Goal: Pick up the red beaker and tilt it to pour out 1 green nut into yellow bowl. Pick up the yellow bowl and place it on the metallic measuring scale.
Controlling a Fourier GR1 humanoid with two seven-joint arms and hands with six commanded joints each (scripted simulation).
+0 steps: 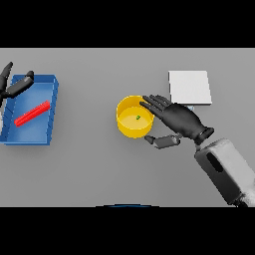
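The bowl (134, 117) sits near the table's (99, 169) middle, with 1 nut (138, 118) in it. The scale (189, 87) lies just right of it, nearer the far edge. The tray (52, 112) sits by the left edge, the beaker (32, 113) lying in it.

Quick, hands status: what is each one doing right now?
Left hand: open, holding nothing, over the blue tray.
Right hand: open around the yellow bowl, fingers on its rim, thumb beside it, not yet gripping.
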